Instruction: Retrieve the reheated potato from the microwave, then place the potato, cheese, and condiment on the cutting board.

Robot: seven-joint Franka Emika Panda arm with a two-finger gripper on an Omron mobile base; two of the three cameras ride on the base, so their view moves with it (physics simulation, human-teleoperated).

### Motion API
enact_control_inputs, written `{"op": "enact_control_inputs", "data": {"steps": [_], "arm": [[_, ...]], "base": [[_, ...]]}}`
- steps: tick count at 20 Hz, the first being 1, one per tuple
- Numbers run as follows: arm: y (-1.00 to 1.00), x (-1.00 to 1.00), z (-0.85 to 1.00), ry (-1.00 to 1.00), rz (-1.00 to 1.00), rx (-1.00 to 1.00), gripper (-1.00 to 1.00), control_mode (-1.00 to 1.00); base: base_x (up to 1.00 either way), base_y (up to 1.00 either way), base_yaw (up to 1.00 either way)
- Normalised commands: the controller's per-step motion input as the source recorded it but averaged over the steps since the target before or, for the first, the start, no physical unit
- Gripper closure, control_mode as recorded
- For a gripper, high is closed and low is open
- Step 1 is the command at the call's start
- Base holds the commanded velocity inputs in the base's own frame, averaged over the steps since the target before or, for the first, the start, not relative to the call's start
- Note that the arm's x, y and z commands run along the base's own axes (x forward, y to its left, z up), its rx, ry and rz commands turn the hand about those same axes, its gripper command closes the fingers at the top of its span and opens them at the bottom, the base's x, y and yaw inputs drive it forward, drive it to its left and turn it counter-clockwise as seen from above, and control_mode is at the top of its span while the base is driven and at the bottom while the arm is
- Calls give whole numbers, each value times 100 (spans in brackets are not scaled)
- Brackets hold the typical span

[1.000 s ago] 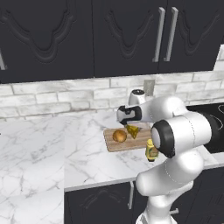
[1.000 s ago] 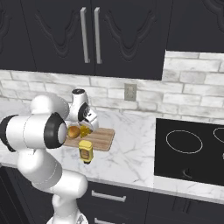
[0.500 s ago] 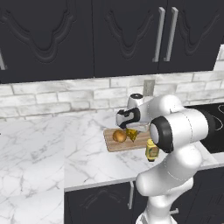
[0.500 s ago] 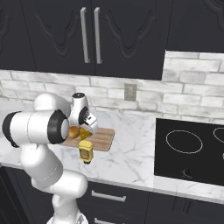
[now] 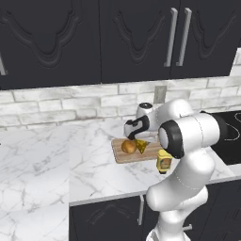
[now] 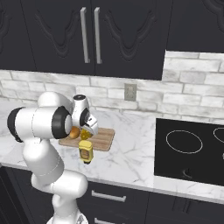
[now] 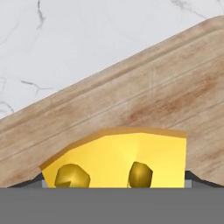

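the tool (image 5: 137, 140) sits low over the cutting board (image 5: 123, 156) with its jaws spread around the cheese (image 7: 122, 157), which they grip beside the potato (image 5: 128, 146), while the condiment (image 5: 164, 162) waits on the counter (image 5: 94, 174) at the board's front edge, looks like it goes on last.

One potato (image 5: 128, 146), one cheese (image 5: 140, 146) wedge and one cutting board (image 5: 136, 155) under them. One condiment (image 5: 164, 161) bottle stands on the counter (image 5: 42, 160) at the board's 4 o'clock. One wall outlet (image 5: 160, 94), one black cooktop (image 6: 192, 151) with two rings showing.
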Motion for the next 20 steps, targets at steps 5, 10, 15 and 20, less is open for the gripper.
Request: {"op": "enact_control_inputs", "data": {"steps": [5,10,15,20], "arm": [[0,3,-17,0,0,0,100,-100],[6,1,-19,0,0,1,100,-100],[2,4,-10,0,0,3,-100,-100],[0,1,-6,5,0,1,-100,-100]], "base": [[0,0,0],[0,0,0],[0,0,0],[0,0,0]]}}
